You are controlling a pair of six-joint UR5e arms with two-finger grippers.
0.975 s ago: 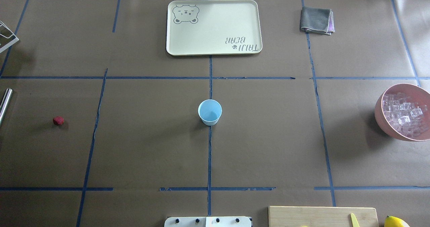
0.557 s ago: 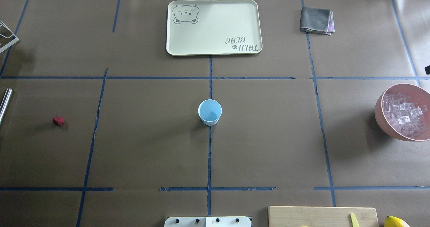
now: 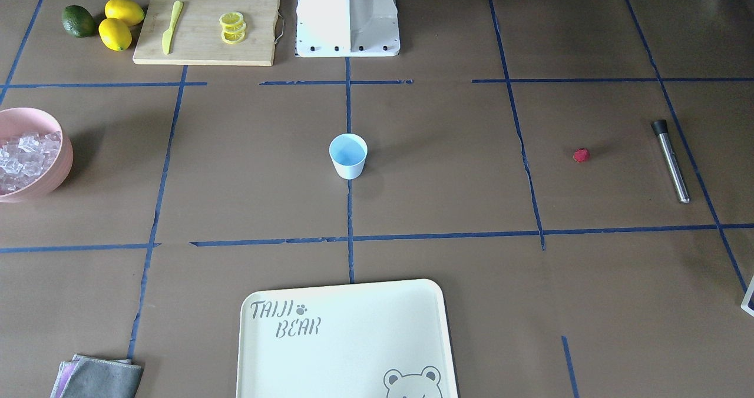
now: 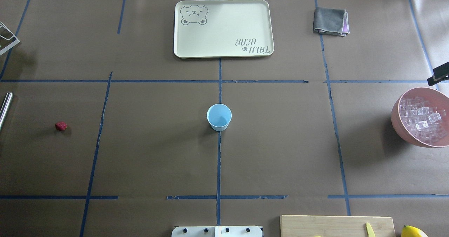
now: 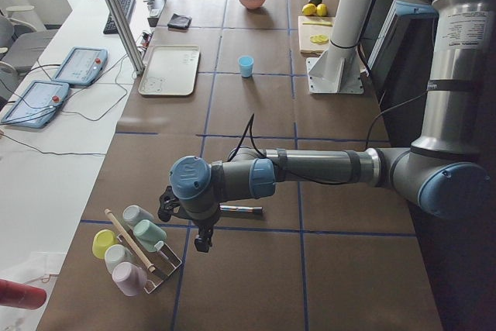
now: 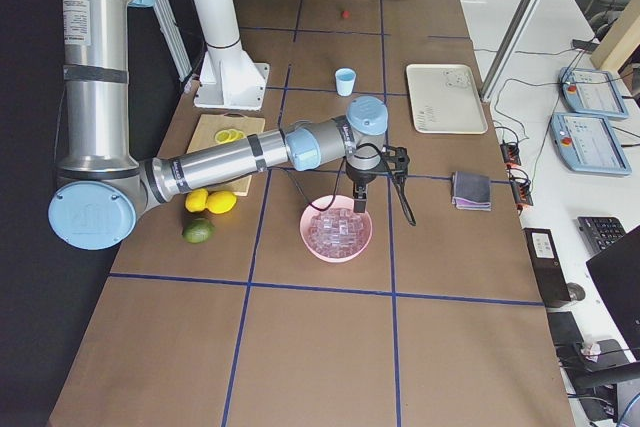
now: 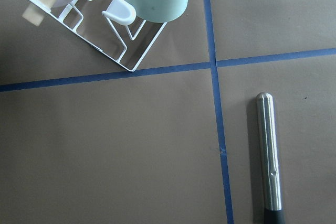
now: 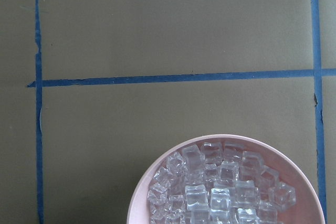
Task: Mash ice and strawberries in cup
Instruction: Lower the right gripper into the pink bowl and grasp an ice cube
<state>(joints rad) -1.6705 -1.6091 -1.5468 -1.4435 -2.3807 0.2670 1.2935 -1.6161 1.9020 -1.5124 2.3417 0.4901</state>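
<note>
The light-blue cup (image 4: pixel 219 117) stands upright at the table's middle and looks empty; it also shows in the front view (image 3: pixel 348 155). One red strawberry (image 4: pixel 61 126) lies on the table far to the left. The ice (image 4: pixel 422 119) fills the pink bowl (image 4: pixel 398 123) at the right edge, and is seen close in the right wrist view (image 8: pixel 220 187). My right gripper (image 6: pixel 357 203) hangs over the bowl's far rim; only a black part of it (image 4: pixel 439 75) shows overhead, so I cannot tell its state. My left gripper (image 5: pixel 203 243) hangs by the metal muddler (image 7: pixel 269 156); I cannot tell its state.
A cream tray (image 4: pixel 223 28) lies at the far middle and a grey cloth (image 4: pixel 329 20) at the far right. A cutting board (image 3: pixel 206 27) with lemon slices and a knife, lemons (image 3: pixel 121 24) and a lime are near the base. A wire cup rack (image 7: pixel 121 51) stands beside the muddler.
A black part of the right gripper has come into the overhead view at the right edge, just beyond the pink bowl. Cup, strawberry and bowl have not moved.
</note>
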